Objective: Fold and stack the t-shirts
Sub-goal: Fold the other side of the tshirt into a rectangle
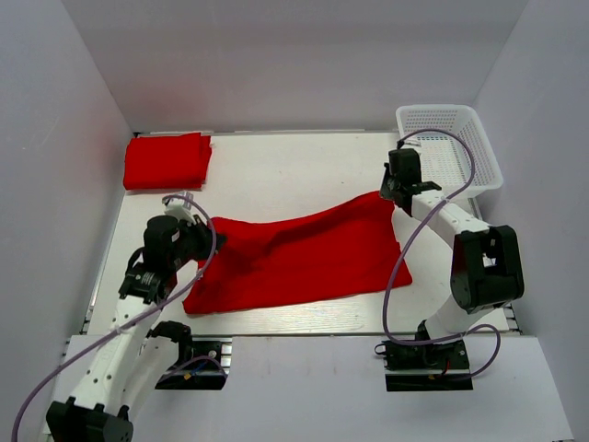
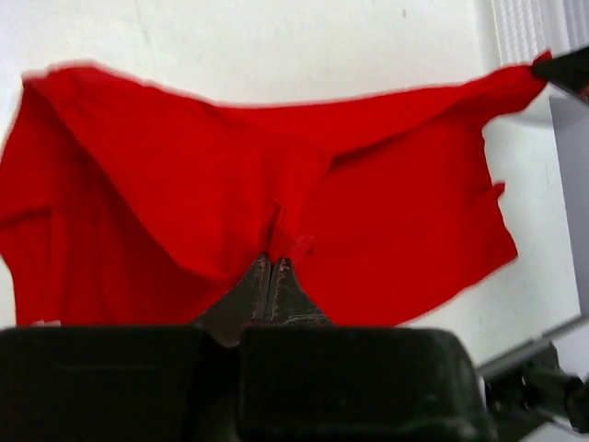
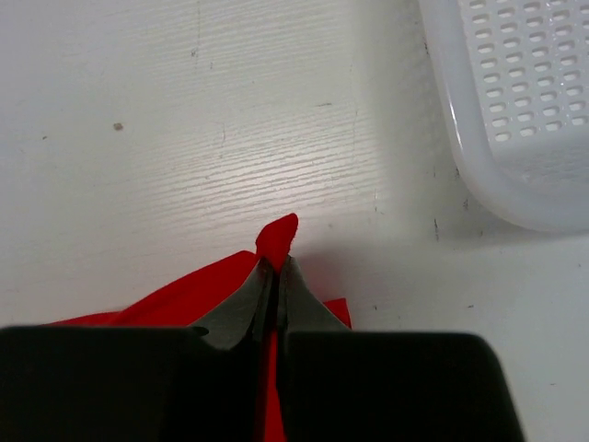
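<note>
A red t-shirt [image 1: 304,258] lies spread across the middle of the table, stretched between both grippers. My left gripper [image 1: 210,236] is shut on its left edge; in the left wrist view [image 2: 271,260] the cloth [image 2: 276,184] bunches at the fingertips. My right gripper [image 1: 390,193] is shut on the shirt's far right corner; the right wrist view [image 3: 275,265] shows a red tip [image 3: 277,238] poking out past the fingertips. A second red t-shirt [image 1: 167,161] lies folded at the far left corner.
A white mesh basket [image 1: 451,147] stands at the far right, close to my right gripper, and shows in the right wrist view [image 3: 515,110]. The white table [image 1: 294,170] is walled on three sides. Its near edge runs just below the shirt.
</note>
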Controlling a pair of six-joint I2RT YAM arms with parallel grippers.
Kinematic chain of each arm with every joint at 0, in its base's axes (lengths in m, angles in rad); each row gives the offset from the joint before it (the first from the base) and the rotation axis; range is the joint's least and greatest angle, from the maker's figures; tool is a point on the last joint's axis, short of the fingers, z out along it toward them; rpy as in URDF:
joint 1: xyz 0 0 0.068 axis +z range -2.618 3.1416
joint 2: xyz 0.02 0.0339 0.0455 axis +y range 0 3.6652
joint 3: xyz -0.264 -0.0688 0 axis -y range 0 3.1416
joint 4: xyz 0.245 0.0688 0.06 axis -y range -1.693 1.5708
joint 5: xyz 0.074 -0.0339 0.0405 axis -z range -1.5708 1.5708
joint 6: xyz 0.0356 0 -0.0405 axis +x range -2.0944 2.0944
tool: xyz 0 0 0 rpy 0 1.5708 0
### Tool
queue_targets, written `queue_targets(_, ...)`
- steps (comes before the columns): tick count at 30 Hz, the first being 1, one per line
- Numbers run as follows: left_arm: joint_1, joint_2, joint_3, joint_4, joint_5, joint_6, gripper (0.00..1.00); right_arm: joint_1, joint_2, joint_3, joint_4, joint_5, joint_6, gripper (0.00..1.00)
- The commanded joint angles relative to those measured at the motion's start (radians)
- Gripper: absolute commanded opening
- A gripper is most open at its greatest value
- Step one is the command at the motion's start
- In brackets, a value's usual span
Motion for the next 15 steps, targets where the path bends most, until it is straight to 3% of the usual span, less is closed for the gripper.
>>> queue_targets(1, -0.003, -0.116, -0.032, -0.169, 0.07, -0.033, 0.0, -0.01, -0.058, -0.018, -0.02, 0.018, -0.007, 0.0)
queue_targets(6, -0.003, -0.239, -0.16, -0.212, 0.197, -0.085, 0.0, -0.005, -0.073, -0.052, -0.035, 0.022, 0.005, 0.0)
queue_targets(10, -0.003, -0.292, -0.213, -0.343, 0.19, -0.119, 0.0, -0.008, -0.07, -0.058, -0.055, 0.021, 0.007, 0.0)
queue_targets(15, -0.003, -0.326, -0.242, -0.368, 0.224, -0.119, 0.0, -0.012, -0.075, -0.069, -0.081, 0.048, 0.008, 0.0)
